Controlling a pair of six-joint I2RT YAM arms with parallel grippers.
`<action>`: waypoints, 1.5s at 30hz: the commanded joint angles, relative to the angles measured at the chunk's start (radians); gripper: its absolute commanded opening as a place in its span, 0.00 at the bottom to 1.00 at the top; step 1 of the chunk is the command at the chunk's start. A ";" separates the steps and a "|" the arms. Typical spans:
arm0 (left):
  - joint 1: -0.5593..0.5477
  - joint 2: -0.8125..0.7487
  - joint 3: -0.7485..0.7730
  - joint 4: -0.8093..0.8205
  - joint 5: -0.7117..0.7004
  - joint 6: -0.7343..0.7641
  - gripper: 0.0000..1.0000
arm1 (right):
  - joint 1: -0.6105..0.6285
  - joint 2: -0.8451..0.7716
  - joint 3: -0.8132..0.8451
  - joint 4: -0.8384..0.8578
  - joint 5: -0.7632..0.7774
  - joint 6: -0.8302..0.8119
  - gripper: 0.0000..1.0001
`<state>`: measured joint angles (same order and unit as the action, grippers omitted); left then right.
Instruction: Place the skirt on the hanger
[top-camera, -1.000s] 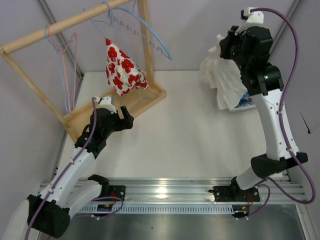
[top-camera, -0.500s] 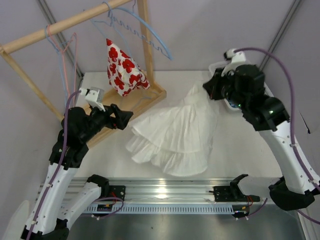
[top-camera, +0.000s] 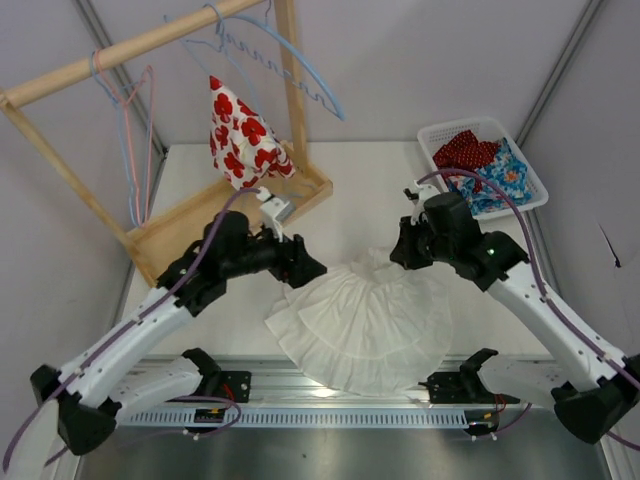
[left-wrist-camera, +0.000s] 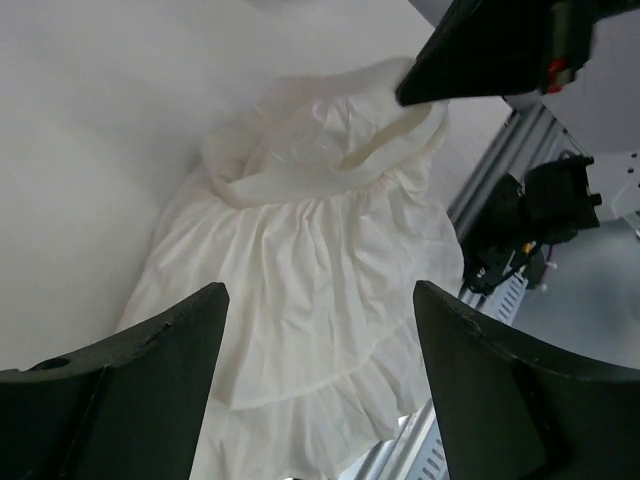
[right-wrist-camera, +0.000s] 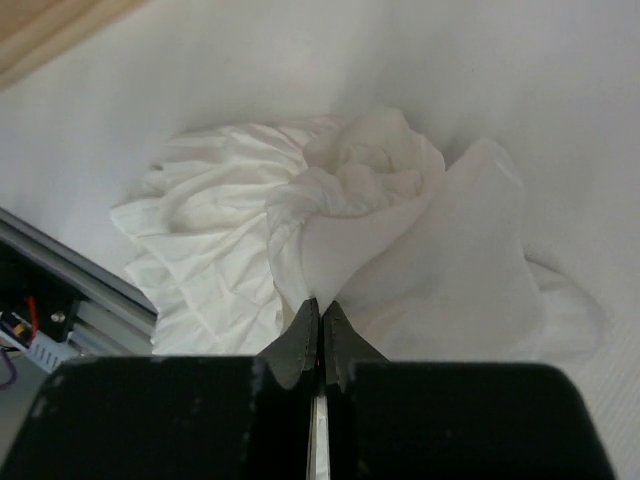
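The left arm reaches from its base at the near left corner, forward and toward the middle, forearm low and nearly level. The left gripper (top-camera: 305, 268) hangs over the far-left edge of the white skirt (top-camera: 365, 320). Its jaws stand wide apart and hold nothing. In the left wrist view the fabric lies spread beneath and between the two fingers (left-wrist-camera: 150, 390).

The right arm bends in from the near right corner, elbow out and wrist tipped down. The right gripper (top-camera: 400, 250) sits at the far edge of the skirt with its jaws closed, pinching a fold of the bunched waistband (right-wrist-camera: 360, 170).

The skirt lies on the white surface (top-camera: 350, 190), fanned out toward the aluminium rail (top-camera: 330, 385) at the near edge.

At the far left stands a wooden rack (top-camera: 150, 40). It carries a blue hanger (top-camera: 318, 80), a pink hanger (top-camera: 135, 130) and a red-flowered garment (top-camera: 240, 130). A white basket (top-camera: 430, 135) of coloured clothes sits at the far right. Pale grey walls close in the space.
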<state>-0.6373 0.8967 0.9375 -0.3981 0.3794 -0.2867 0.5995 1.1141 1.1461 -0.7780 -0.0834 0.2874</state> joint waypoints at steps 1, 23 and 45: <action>-0.080 0.106 -0.014 0.152 -0.101 -0.090 0.81 | 0.005 -0.097 0.028 -0.035 -0.101 0.013 0.00; -0.199 0.807 0.311 0.171 -0.151 -0.054 0.63 | 0.029 -0.292 -0.221 -0.055 0.068 0.157 0.00; -0.213 0.907 0.242 0.240 -0.137 -0.088 0.52 | -0.156 -0.307 -0.236 -0.055 0.017 0.128 0.00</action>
<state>-0.8490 1.8084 1.1713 -0.2264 0.2085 -0.3634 0.4492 0.8143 0.9028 -0.8459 -0.0540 0.4362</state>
